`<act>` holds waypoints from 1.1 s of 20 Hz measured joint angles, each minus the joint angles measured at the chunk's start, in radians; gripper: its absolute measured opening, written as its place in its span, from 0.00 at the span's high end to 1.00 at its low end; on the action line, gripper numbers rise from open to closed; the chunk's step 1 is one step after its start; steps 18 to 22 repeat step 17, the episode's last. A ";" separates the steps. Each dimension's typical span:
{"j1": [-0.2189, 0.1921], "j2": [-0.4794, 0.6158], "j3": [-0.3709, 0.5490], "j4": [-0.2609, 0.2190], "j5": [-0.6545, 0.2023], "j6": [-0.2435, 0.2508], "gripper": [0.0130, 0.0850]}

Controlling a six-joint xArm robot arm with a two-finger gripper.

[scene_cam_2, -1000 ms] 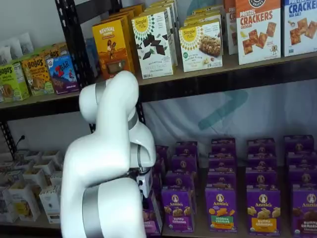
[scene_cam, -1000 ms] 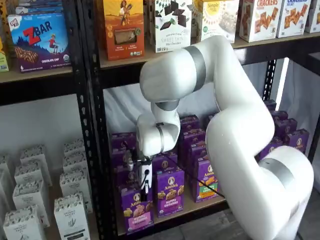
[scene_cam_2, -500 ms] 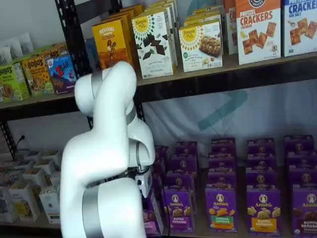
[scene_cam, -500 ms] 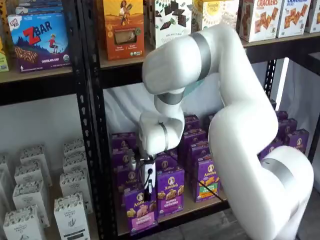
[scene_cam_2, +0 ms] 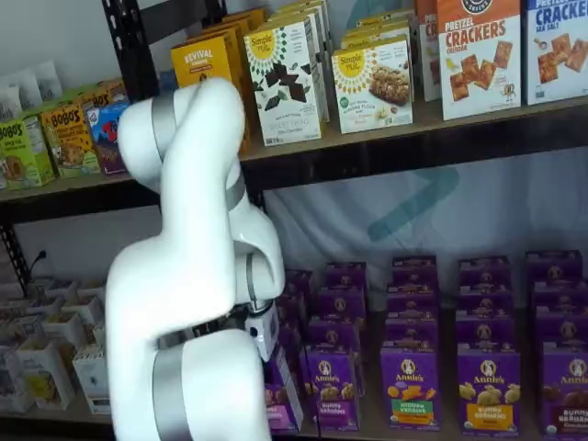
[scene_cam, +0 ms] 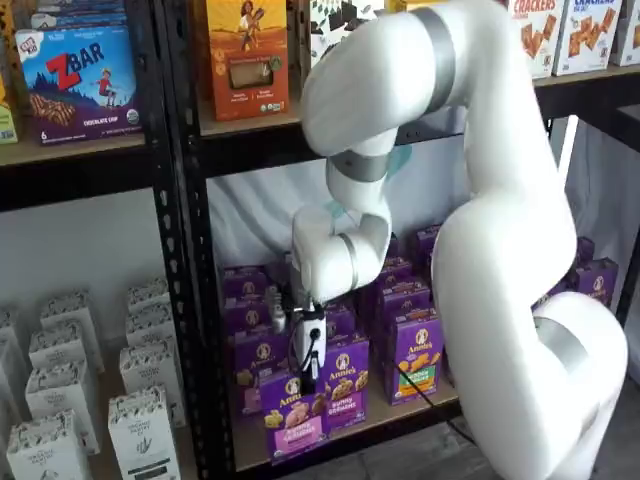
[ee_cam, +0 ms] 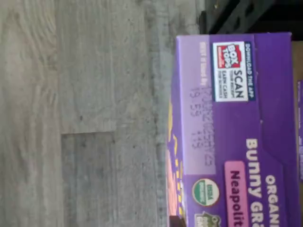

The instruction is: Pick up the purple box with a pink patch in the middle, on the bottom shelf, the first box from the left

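The purple box (scene_cam: 295,416) with a pink patch hangs upright in my gripper at the front left of the bottom shelf (scene_cam: 385,412). My gripper (scene_cam: 307,380) hangs straight above it, with its black fingers closed on the box's top edge. In a shelf view the box (scene_cam_2: 281,401) shows only partly behind my white arm. The wrist view shows the box's purple top flap (ee_cam: 232,127) close up, with a Box Tops label, and grey plank floor (ee_cam: 85,113) beyond its front edge.
A purple box with a tan patch (scene_cam: 343,392) and one with a green-and-orange patch (scene_cam: 418,362) stand just right of it, with several more purple boxes behind. A black perforated upright (scene_cam: 190,300) stands to the left. White boxes (scene_cam: 140,430) fill the neighbouring bay.
The gripper has risen a little with the purple box in it. My upper arm has swung up and to the right.
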 joint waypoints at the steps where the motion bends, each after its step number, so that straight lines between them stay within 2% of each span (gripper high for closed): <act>1: -0.001 -0.027 0.026 -0.004 -0.002 0.003 0.72; 4: -0.005 -0.110 0.101 -0.023 0.005 0.018 0.72; 6: -0.011 -0.166 0.146 -0.060 0.017 0.048 0.72; 10: -0.019 -0.261 0.218 -0.087 0.038 0.066 0.72; 17: -0.035 -0.378 0.293 -0.035 0.075 0.004 0.72; 22: -0.035 -0.378 0.293 -0.035 0.075 0.004 0.72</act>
